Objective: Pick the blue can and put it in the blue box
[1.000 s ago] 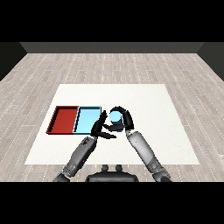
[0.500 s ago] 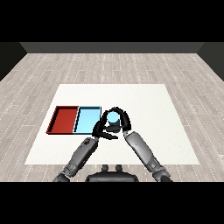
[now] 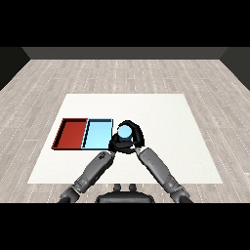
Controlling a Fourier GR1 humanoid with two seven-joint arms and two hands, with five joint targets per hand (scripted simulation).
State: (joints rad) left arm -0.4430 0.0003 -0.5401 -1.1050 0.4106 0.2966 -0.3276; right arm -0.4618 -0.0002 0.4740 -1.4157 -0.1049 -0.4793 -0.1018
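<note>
A grey wood-plank floor [image 3: 146, 73] runs back to a dark wall, and on it stands the white table [image 3: 161, 117], its bare top spreading away to the right of the hands and beyond them. Two shallow trays lie side by side on the table, touching along one edge, just to the left of the hands: the light blue tray [image 3: 97, 135] is the nearer one, its right rim close beside the hands, and the red tray [image 3: 72, 134] sits on its far side, further left. Neither tray has anything showing inside it — only flat coloured floor within each rim. Both grey forearms come in from the lower corners and meet near the middle of the table. The right hand [image 3: 134, 135] is curled round the blue can [image 3: 126, 131], its fingers arching over and beside the pale blue top, so the can sits in that hand just right of the blue tray and outside it. The left hand [image 3: 116, 145] lies just below and to the left of the can, close against the right hand — whether its fingers are curled or straight cannot be made out.
</note>
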